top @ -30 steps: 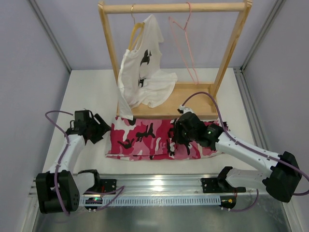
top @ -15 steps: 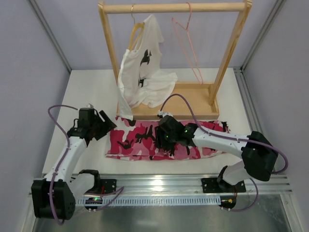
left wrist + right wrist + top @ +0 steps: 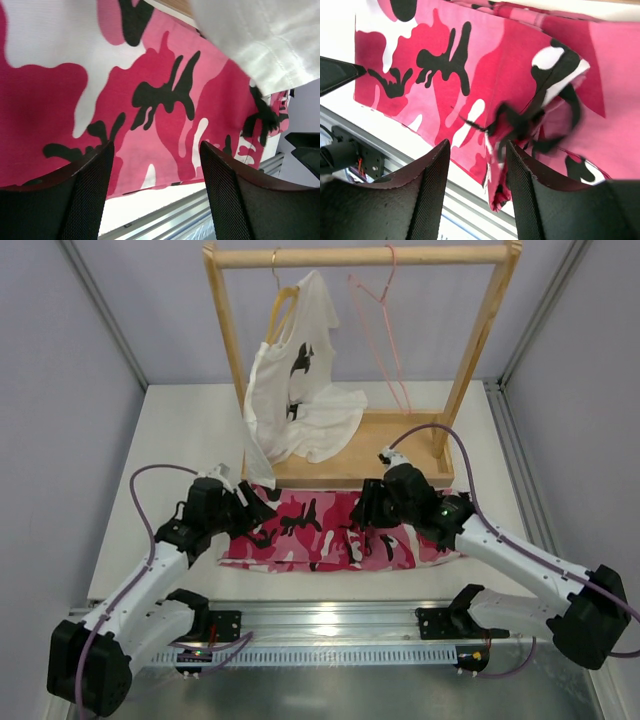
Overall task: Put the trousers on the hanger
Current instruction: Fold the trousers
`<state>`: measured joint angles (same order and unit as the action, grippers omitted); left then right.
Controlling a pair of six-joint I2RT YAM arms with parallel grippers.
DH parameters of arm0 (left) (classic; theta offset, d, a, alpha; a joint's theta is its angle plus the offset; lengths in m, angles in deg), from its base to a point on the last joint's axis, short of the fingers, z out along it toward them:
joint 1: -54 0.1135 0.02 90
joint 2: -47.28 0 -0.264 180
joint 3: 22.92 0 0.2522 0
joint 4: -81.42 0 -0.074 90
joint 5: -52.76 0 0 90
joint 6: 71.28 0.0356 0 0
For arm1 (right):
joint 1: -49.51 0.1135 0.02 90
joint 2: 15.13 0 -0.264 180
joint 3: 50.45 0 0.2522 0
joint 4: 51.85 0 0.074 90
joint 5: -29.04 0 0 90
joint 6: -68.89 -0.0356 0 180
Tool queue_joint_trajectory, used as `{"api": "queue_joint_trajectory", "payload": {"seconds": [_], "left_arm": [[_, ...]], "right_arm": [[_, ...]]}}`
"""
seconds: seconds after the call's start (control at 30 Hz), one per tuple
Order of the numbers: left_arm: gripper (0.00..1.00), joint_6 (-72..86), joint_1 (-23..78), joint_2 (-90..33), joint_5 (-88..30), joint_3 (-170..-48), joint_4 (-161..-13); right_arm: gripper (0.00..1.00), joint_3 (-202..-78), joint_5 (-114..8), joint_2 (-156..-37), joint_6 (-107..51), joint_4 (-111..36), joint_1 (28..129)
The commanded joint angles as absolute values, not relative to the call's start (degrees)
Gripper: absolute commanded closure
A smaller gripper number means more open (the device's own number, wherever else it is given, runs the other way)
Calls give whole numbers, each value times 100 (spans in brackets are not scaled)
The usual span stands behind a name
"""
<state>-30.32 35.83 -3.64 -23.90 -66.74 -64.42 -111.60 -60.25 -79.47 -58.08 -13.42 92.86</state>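
White table [image 3: 180,430], wooden rack [image 3: 330,256], grey walls [image 3: 50,390]

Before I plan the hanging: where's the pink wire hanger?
Top view: the pink wire hanger hangs from the wooden rack's rail, right of the white T-shirt.

You're looking at trousers [image 3: 310,530] in a camouflage print, with hot pink and paler pink ground, white patches and black splotches. The hanger [image 3: 385,335] is thin pale pink wire. The T-shirt [image 3: 300,400] is white with a small black print, and the wooden hanger [image 3: 283,302] is light tan. The rack [image 3: 360,256] is pale natural wood, and the table [image 3: 190,430] is off-white. Your left arm [image 3: 150,575] and right arm [image 3: 510,545] are white with black joints and purple cables [image 3: 150,472]. The left end effector [image 3: 156,155] and right end effector [image 3: 477,150] have black fingers [image 3: 85,200] with a fine mesh texture. The rail [image 3: 330,620] is silvery metal, and the walls [image 3: 60,390] are pale lilac-grey.
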Motion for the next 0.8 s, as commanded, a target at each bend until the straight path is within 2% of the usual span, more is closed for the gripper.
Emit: {"api": "queue_joint_trajectory", "payload": {"seconds": [0.0,0.07,0.17,0.27,0.3,0.4,0.53,0.77], "left_arm": [[30,-3217,3335,-510,-2309,-6639,-7216],[30,-3287,3203,-764,-2318,-6595,-7487],[30,-3287,3141,-1247,-2309,-6525,-7708],[30,-3208,3150,-1826,-2380,-6568,-7726],[30,-3208,3141,-1942,-2380,-6577,-7752],[30,-3217,3150,-2294,-2397,-6621,-7788],[30,-3270,3150,-2497,-2380,-6639,-7884],[30,-3349,3141,-2348,-2300,-6779,-7849]], "right_arm": [[49,-10878,-5999,-7492,-6241,-1347,9152],[51,-10746,-6357,-7315,-6574,-1400,9099],[62,-10403,-6474,-7138,-6725,-1637,8722],[66,-10008,-6167,-7243,-6629,-2190,8046],[66,-9902,-5610,-7287,-6428,-2522,7905],[62,-9962,-5053,-7638,-6094,-2718,7518],[43,-9752,-4585,-7797,-6144,-3166,7429],[40,-9523,-4365,-8315,-6365,-3738,7429]]}}
